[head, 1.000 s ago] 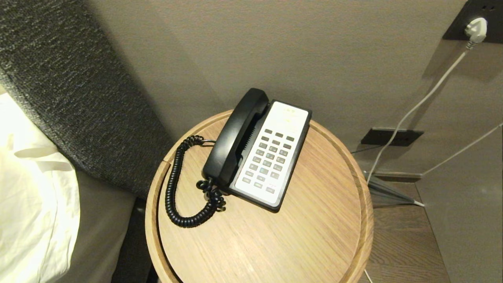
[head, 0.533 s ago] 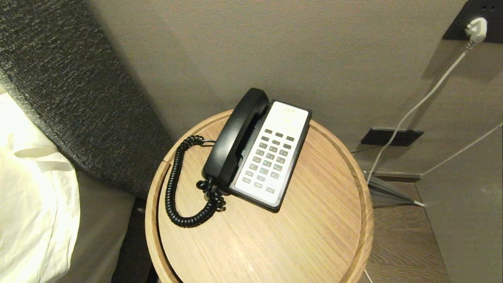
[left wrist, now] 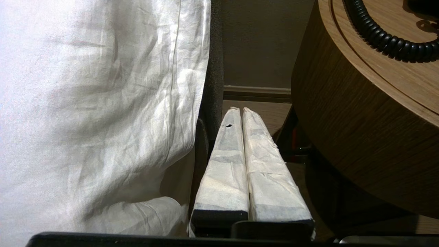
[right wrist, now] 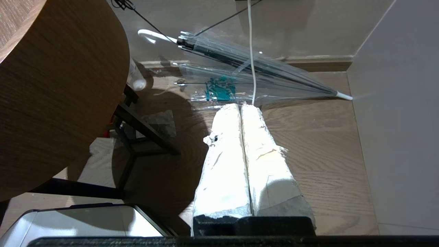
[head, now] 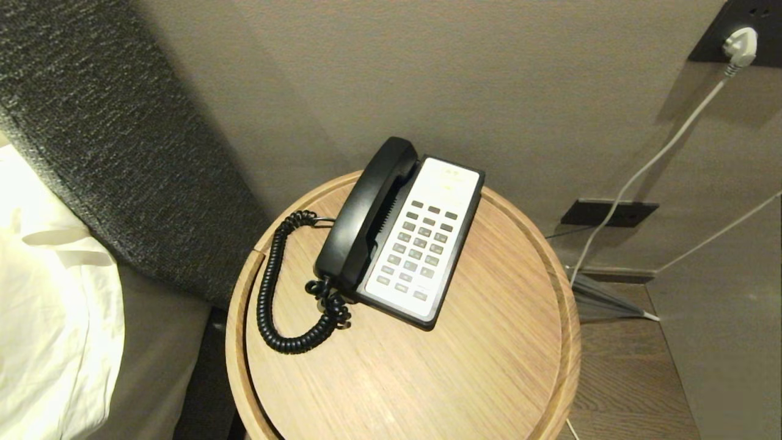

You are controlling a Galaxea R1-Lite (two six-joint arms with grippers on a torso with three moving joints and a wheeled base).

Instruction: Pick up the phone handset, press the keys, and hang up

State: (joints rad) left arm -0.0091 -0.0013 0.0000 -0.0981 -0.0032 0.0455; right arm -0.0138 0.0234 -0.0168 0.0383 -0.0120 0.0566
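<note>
1. Nothing has moved since the earlier head pictures: we see the phone handset (head: 365, 214) lying in the same place on its cradle, and neither of our arms has come into the head view

2. Head view: the handset rests along the left side of the phone base (head: 421, 241), whose pale keypad (head: 417, 247) faces up. The coiled cord (head: 275, 287) loops from the handset's near end across the round wooden table (head: 464, 366) and back towards the base. A dark padded headboard (head: 104, 140) and white bedding (head: 49, 318) lie to the left of the table; a white plug (head: 740, 44) sits in a wall socket at upper right, with its cable running down the wall

3. Left wrist view: our left pincer (left wrist: 242, 111) hangs low beside the table, its two white-wrapped fingers (left wrist: 224, 164) pressed together along their whole length with nothing between them. The table's curved wooden side stands just beside the pincer, higher than the fingertips, and a stretch of the coiled cord lies on the tabletop above it. The white bedding hangs on the pincer's other side. The handset itself is out of this view

4. Right wrist view: our right pincer (right wrist: 240, 106) is likewise narrow, fingers (right wrist: 267, 171) touching and empty, pointing at the wooden floor (right wrist: 325, 154). A clear folded umbrella (right wrist: 247, 65) lies on the floor just beyond the fingertips, and the table's side stands off to one side of the pincer
</note>
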